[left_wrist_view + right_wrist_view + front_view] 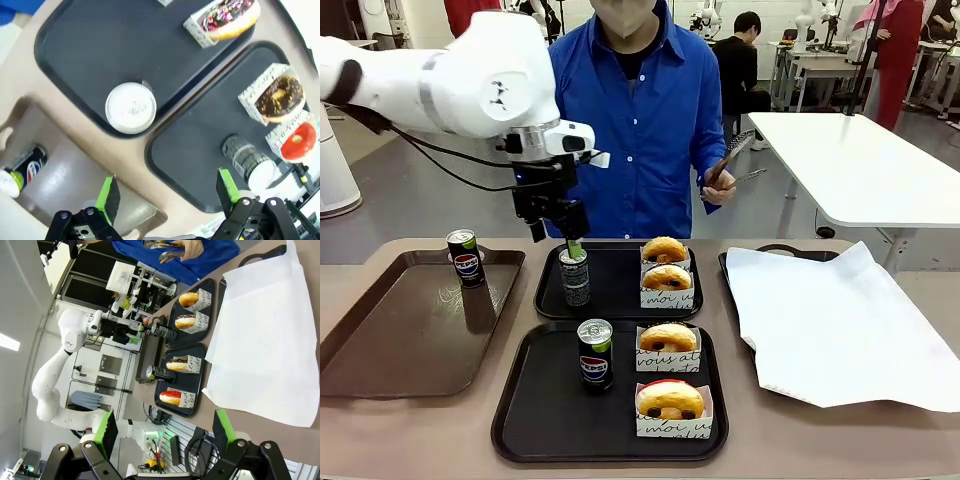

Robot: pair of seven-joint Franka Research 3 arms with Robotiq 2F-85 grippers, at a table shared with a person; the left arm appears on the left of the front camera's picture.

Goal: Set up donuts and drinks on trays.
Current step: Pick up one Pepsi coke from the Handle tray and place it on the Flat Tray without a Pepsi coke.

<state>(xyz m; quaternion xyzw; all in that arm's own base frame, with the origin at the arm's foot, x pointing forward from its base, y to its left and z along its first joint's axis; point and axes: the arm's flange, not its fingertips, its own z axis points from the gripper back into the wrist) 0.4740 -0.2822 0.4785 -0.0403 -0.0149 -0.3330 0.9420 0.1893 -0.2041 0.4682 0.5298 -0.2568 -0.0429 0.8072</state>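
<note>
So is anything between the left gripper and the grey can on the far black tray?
Nothing visible. The left gripper, open, sits above and to one side of the grey can on the far tray. The boxed donuts stand off to the side, clear of it.

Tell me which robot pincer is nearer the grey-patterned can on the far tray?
Left. The left pincer hangs open above and to one side of the grey-patterned can; the right pincer is open, far off beyond the white paper.
</note>
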